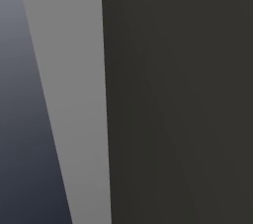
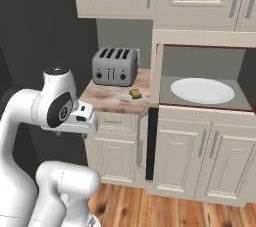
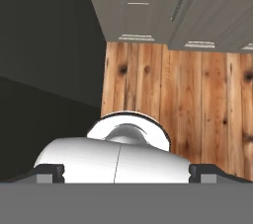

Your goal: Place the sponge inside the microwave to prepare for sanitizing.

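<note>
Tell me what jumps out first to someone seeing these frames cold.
The open microwave at right, its white round plate bright in the grey cavity, with the black door hanging open beside the lower cabinets. Left of it, the silver toaster stands on a small wooden counter, with the little yellow sponge near the counter's right edge. The white arm bulks in the foreground.

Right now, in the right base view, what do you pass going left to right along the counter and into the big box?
Robot arm → silver toaster → little yellow sponge on the wooden counter → microwave with its white round plate inside.
</note>
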### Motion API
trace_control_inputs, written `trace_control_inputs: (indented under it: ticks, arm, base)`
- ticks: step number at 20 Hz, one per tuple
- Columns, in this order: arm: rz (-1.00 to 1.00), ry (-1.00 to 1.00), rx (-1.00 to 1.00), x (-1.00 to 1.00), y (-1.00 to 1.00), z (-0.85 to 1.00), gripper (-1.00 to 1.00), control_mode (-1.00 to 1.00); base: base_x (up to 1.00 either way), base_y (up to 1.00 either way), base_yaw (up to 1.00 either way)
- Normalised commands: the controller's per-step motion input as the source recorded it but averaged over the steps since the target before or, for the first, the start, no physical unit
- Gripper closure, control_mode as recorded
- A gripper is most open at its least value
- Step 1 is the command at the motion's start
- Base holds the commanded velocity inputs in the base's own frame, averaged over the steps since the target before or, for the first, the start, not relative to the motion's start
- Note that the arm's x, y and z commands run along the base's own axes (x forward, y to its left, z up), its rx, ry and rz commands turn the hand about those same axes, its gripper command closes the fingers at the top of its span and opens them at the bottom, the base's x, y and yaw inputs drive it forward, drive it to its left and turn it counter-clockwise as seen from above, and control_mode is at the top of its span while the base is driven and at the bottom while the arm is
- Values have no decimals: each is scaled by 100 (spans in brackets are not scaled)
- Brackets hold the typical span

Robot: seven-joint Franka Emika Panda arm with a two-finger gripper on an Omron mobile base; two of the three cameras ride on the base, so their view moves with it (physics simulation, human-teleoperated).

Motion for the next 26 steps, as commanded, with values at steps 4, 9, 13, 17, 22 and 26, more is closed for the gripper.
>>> trace_control_inputs:
  ticks: [4,9,13,17,22,26]
  arm:
    - [0,0,0,0,0,0,-100,100]
    - [0,0,0,0,0,0,-100,100]
    - [0,0,0,0,0,0,-100,100]
    - [0,0,0,0,0,0,-100,100]
    - [0,0,0,0,0,0,-100,100]
    - [0,0,0,0,0,0,-100,100]
  base:
    - [15,10,0]
    - [57,0,1]
    - [62,0,2]
    - [57,0,1]
    - [4,-20,0]
    - [0,-34,0]
